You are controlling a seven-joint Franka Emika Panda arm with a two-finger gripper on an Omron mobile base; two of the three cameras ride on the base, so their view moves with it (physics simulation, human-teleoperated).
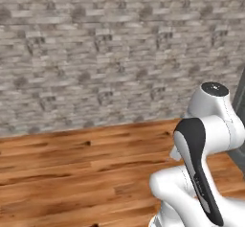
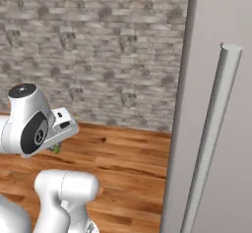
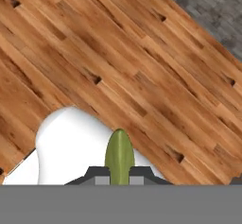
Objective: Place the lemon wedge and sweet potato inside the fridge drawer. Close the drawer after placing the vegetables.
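Gripper [image 3: 119, 179] clenched on lemon wedge [image 3: 119, 157], wedge's long axis running out along the fingers, carried above wood floor [image 3: 142, 76]. Fridge door [image 2: 216, 104] stands to the arm's right; drawer unseen.

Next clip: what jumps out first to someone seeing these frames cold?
Probably the yellow-green lemon wedge pinched between the gripper's dark fingertips at the bottom of the hand view, over bare wooden floor. In the right base view, a tall pale fridge door with a long bar handle takes up the right side. Behind everything runs a grey stone wall.
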